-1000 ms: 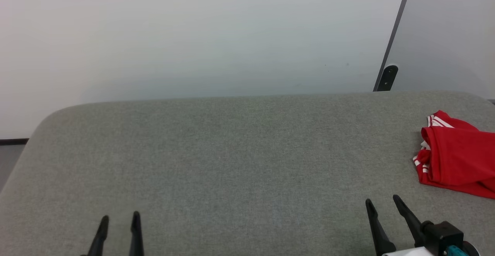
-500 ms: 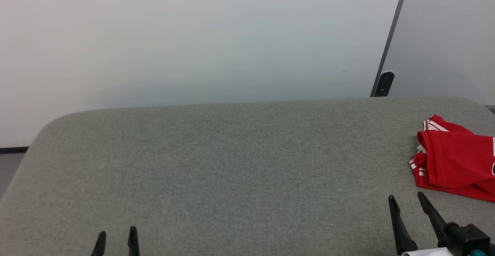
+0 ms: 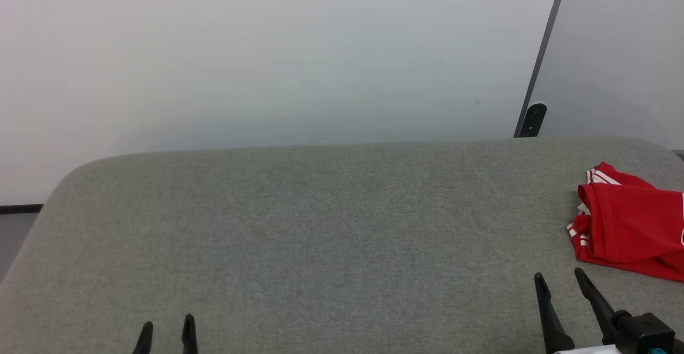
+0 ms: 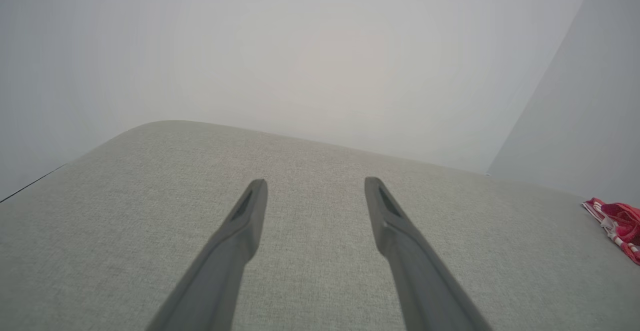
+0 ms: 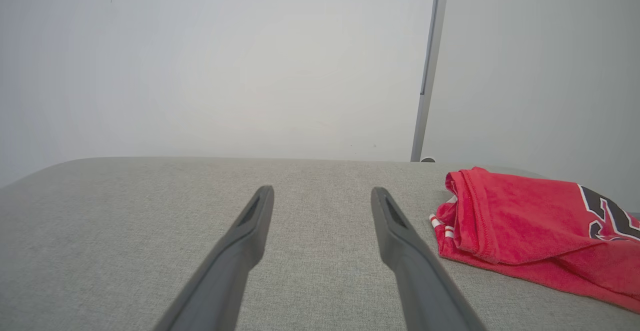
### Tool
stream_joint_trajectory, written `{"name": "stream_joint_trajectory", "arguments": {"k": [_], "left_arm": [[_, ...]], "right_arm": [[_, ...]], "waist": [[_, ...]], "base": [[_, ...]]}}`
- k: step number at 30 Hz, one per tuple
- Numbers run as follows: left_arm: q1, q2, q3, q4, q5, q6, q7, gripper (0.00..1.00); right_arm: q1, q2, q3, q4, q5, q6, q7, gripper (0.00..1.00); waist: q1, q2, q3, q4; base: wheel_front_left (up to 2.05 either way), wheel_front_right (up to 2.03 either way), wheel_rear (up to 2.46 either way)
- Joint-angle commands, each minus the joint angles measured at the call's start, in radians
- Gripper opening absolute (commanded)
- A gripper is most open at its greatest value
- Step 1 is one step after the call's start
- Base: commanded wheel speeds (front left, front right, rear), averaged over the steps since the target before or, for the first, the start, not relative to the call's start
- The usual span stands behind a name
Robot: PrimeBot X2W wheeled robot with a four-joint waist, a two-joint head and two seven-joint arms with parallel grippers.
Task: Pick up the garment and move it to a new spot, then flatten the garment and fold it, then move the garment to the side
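The red garment [image 3: 628, 225] lies folded in a bundle at the far right of the grey padded surface [image 3: 320, 225], running off the head view's right edge; white-and-red striped trim shows at its left side. In the right wrist view the garment [image 5: 530, 226] sits just right of my right gripper [image 5: 322, 191], dark lettering on its far end. That right gripper [image 3: 558, 279] is open and empty, a little in front of the garment. At the lower left my left gripper [image 3: 166, 326] is open and empty; its wrist view catches the garment [image 4: 617, 223] far to the right.
A pale wall [image 3: 267, 49] rises behind the padded surface. A dark vertical strip with a small dark fitting [image 3: 533, 118] stands at the back right. The surface has rounded far corners, and grey floor [image 3: 10, 225] shows past its left edge.
The head camera has tilted up a little, so the surface and garment sit lower in the picture. The left gripper shows lower at the bottom edge; the garment has not moved on the surface.
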Motion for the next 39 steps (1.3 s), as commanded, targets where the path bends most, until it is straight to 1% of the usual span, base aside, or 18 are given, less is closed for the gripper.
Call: {"name": "stream_joint_trajectory", "arguments": {"k": [1,17,25,26,31,36,37,39], "left_arm": [[0.007,-0.001,-0.001,0.002,-0.004,-0.004,-0.001,1.0],[0.011,-0.001,-0.01,0.026,-0.011,-0.004,-0.001,1.0],[0.008,0.0,-0.017,0.038,0.001,-0.005,-0.001,1.0],[0.002,-0.001,-0.017,0.04,-0.006,0.0,0.0,0.0],[0.007,-0.013,-0.019,0.09,-0.015,0.0,0.002,0.0],[-0.02,-0.012,-0.018,0.098,-0.109,0.0,0.028,0.0],[-0.02,-0.012,-0.018,0.098,-0.109,0.0,0.028,0.0],[-0.03,-0.012,-0.017,0.102,-0.145,0.0,0.038,0.0]], "right_arm": [[0.005,0.0,0.004,-0.005,-0.001,-0.002,-0.004,1.0],[-0.01,-0.003,0.008,-0.011,0.0,-0.002,-0.004,1.0],[-0.013,0.0,0.008,-0.004,0.004,-0.002,-0.004,1.0],[-0.005,0.0,0.007,-0.002,0.002,0.0,0.0,0.0],[0.023,0.01,0.009,0.047,0.007,0.0,0.008,0.0],[0.008,0.015,-0.005,0.049,0.106,0.0,0.036,0.0],[0.008,0.015,-0.005,0.049,0.106,0.0,0.036,0.0],[0.002,0.017,-0.009,0.049,0.145,0.0,0.046,0.0]], "waist": [[0.0,0.0,0.0,0.0],[0.0,0.0,-0.007,0.006],[0.0,0.0,-0.01,0.01],[0.0,0.0,-0.01,0.01],[0.0,0.0,-0.009,0.01],[0.0,0.0,-0.005,0.011],[0.0,0.0,-0.005,0.011],[0.0,0.0,-0.003,0.011]], "base": [[0.0,0.0,0.0],[0.0,0.0,0.0],[0.0,0.0,0.0],[0.0,0.0,0.0],[0.0,0.0,0.0],[0.0,0.0,0.0],[0.0,0.0,0.0],[0.0,0.0,0.0]]}}
